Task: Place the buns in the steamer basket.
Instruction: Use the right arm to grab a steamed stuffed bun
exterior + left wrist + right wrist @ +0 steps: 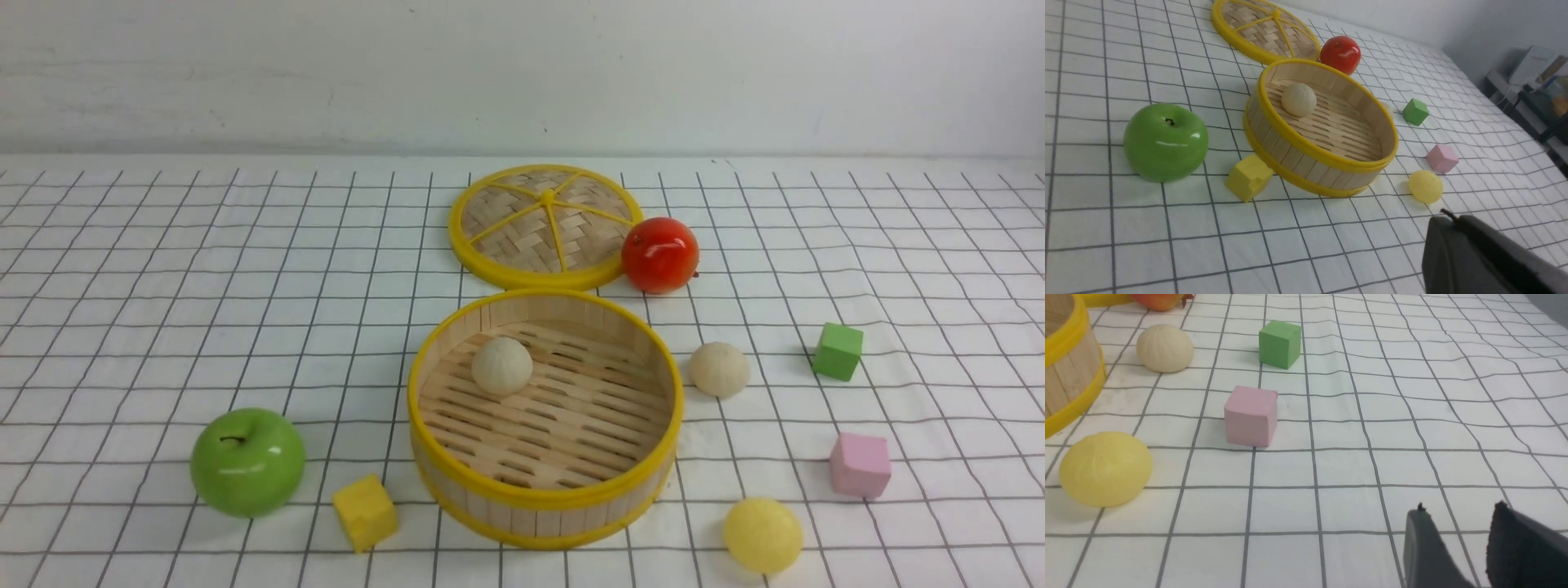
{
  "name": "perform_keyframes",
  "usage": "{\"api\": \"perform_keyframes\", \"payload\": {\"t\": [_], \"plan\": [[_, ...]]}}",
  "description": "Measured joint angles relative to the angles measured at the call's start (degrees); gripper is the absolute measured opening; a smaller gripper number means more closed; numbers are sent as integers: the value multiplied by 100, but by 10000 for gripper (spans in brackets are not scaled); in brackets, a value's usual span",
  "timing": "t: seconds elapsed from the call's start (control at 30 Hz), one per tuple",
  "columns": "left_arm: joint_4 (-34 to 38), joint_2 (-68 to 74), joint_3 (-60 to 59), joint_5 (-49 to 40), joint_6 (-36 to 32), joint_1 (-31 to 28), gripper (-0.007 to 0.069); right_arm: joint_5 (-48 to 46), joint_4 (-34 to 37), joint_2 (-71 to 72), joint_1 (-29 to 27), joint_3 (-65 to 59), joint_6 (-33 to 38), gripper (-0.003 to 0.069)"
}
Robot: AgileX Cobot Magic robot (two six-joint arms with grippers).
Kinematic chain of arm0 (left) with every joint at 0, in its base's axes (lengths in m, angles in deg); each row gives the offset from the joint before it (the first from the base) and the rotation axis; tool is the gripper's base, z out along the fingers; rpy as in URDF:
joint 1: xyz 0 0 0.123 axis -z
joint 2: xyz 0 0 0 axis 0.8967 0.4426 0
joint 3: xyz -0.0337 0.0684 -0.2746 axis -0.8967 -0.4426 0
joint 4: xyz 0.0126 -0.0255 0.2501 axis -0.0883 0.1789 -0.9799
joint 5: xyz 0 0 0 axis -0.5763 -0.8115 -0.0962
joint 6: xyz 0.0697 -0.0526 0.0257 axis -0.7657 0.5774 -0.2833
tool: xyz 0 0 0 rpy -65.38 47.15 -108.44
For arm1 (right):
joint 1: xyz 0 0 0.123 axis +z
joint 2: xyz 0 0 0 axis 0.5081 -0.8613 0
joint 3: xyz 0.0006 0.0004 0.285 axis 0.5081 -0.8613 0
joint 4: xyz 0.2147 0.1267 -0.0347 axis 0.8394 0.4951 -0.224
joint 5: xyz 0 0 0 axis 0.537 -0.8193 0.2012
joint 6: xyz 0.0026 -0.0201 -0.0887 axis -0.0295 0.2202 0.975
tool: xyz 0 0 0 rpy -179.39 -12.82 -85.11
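The yellow bun, four o'clock of the steamer basket, looked light and soft, best pinched mid-body; the left pincer was closed, the right pincer parted, empty.

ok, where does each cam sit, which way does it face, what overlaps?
Front: robot's side, between the arms, facing forward over the table to the wall; steamer basket centred; no arm visible.
Left wrist: on left arm, facing green apple and steamer basket; shut left claw partly in shot.
Right wrist: on right arm, low, facing pink cube and yellow bun; open right claw showing.
Shared: all three see yellow bun and pink cube.
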Motion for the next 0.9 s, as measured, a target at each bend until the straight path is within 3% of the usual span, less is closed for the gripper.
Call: {"api": "perform_keyframes", "payload": {"t": [0.53, 0.73, 0.9], "plan": [[-84, 53, -17, 345, 137, 0, -13, 0, 0, 0, -5, 0, 0, 241], [-1159, 53, -186, 1143, -588, 0, -13, 0, 0, 0, -5, 0, 0, 241], [-1971, 53, -849, 1914, -711, -194, -13, 0, 0, 0, -5, 0, 0, 241]]}}
